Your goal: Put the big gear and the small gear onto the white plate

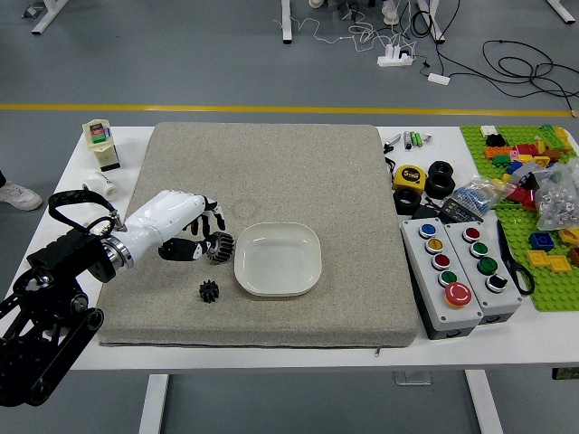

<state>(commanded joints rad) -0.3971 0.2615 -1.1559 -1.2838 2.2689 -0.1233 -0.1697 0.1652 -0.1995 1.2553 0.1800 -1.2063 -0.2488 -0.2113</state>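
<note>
Left hand [210, 232] just off the white plate [278, 259], on its left side: fingers partly curled, big gear [220, 247] held at their tips. Small gear [209, 291] lies on the grey mat [362, 312], left of the plate, nearer the robot than the big one. Plate bare.

Big gear [220, 248], small gear [209, 291] near plate [278, 259]

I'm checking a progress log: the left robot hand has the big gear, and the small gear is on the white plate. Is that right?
Not quite: the head view shows the small gear on the grey mat, left of the white plate. The left robot hand does have the big gear.
</note>
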